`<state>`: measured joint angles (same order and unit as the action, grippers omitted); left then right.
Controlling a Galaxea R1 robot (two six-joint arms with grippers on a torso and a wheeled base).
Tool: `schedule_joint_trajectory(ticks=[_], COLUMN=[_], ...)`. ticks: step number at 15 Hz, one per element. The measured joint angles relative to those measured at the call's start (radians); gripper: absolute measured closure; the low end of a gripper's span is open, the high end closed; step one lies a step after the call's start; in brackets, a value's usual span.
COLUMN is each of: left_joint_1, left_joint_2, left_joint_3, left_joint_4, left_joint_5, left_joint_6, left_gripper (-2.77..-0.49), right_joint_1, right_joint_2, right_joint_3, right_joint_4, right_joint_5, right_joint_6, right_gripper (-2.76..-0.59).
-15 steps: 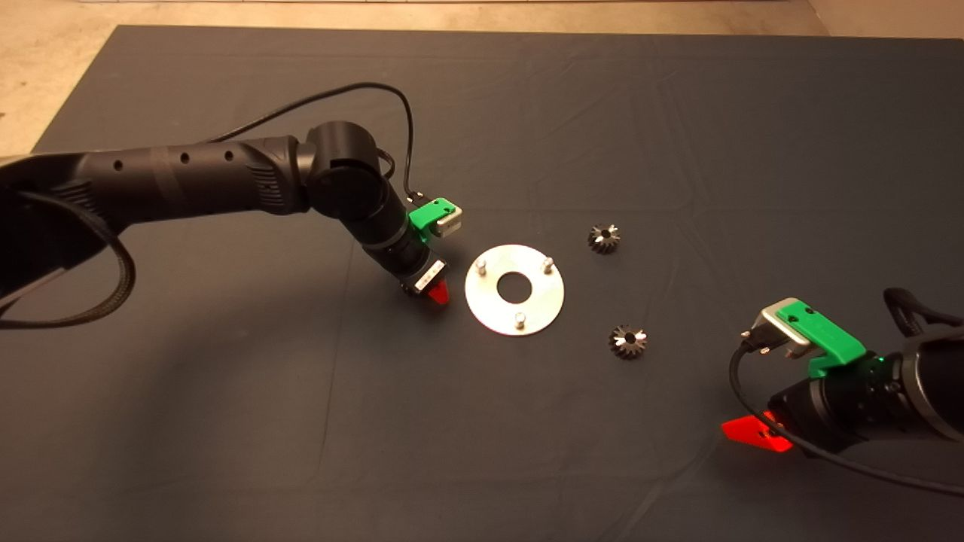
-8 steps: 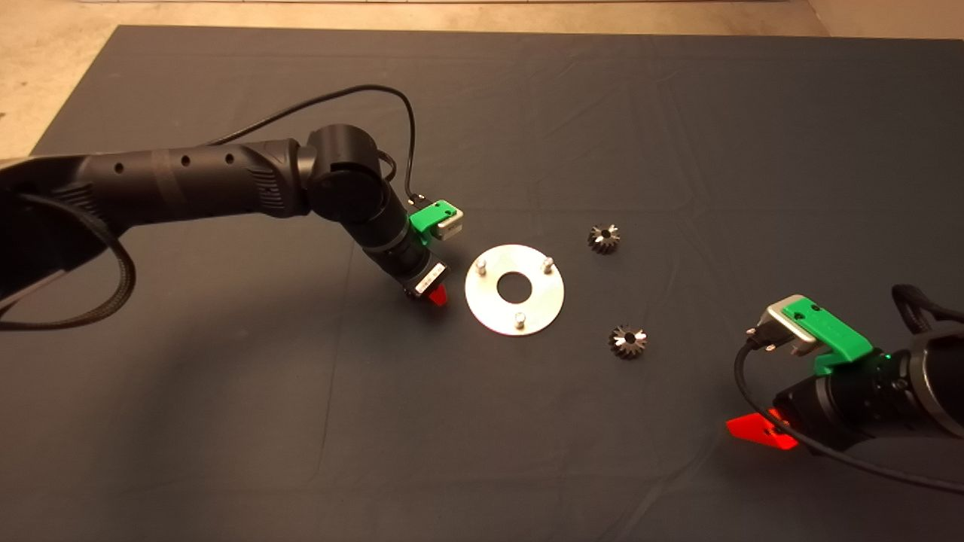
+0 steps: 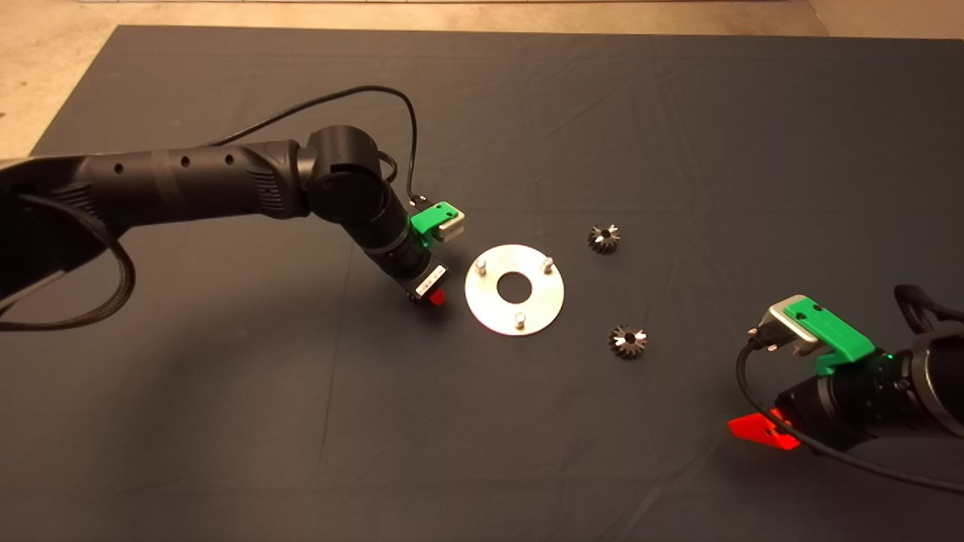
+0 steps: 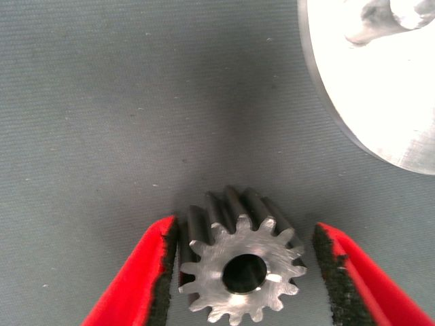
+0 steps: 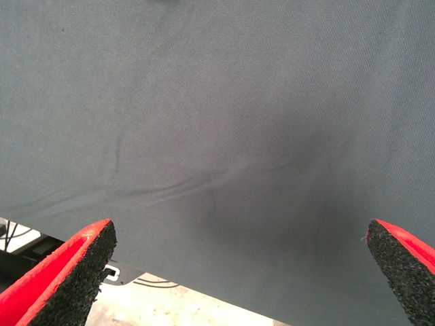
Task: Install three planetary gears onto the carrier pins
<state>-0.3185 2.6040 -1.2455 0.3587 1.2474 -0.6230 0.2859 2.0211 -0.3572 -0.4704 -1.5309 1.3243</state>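
Note:
The round metal disc (image 3: 493, 305) lies mid-mat with its three carrier pins (image 3: 482, 265) upright in a triangle. Just left of the disc, my left gripper (image 3: 433, 296) is down at the mat. The left wrist view shows this gripper (image 4: 243, 225) open around one planetary gear (image 4: 238, 272) lying flat; one pad touches its teeth, the other stands a little apart. The disc edge (image 4: 380, 88) and one pin (image 4: 387, 17) show beyond it. Two more planetary gears (image 3: 604, 239) (image 3: 627, 342) lie right of the disc. My right gripper (image 3: 761, 433) waits open at the lower right.
The dark mat (image 3: 226, 421) covers the table, with bare floor (image 3: 45, 68) beyond its far left corner. The right wrist view shows only wrinkled mat (image 5: 217, 136) between the right gripper's (image 5: 239, 227) wide-spread fingers, with the mat's edge beyond them.
My left gripper has closed partway at the mat beside the disc. The right arm has drifted a little toward the lower right edge.

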Motion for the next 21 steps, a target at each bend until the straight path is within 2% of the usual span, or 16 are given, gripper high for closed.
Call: schedule_joint_trajectory(ticks=[3,4,12,16,19,20,21], left_joint_1=[0.0,0.0,0.002,0.002,0.003,0.003,0.002], left_joint_2=[0.0,0.0,-0.005,0.0,0.009,0.015,0.028], left_joint_3=[0.004,0.004,0.035,0.037,0.039,0.04,0.04], left_joint_4=[0.0,0.0,0.0,0.0,-0.001,-0.002,-0.002], left_joint_5=[0.0,-0.001,0.0,0.001,0.011,0.021,0.044], left_joint_6=[0.0,0.0,0.0,0.0,0.0,0.0,0.0], left_gripper=[-1.21,-1.11,-0.98,-0.93,-0.87,-0.87,-0.82], right_joint_1=[0.016,0.023,0.041,0.062,0.066,0.069,0.069], right_joint_2=[-0.008,-0.01,-0.044,-0.051,-0.055,-0.058,-0.06], right_joint_3=[0.0,0.0,0.001,0.001,0.001,0.001,0.001], right_joint_4=[0.008,0.009,0.023,0.033,0.044,0.045,0.045], right_joint_5=[0.0,0.001,0.0,0.0,0.0,0.0,0.0], right_joint_6=[0.0,0.0,-0.011,-0.014,-0.016,-0.016,-0.016], right_gripper=[-2.75,-2.75,-2.75,-2.75,-2.75,-2.75,-2.75])
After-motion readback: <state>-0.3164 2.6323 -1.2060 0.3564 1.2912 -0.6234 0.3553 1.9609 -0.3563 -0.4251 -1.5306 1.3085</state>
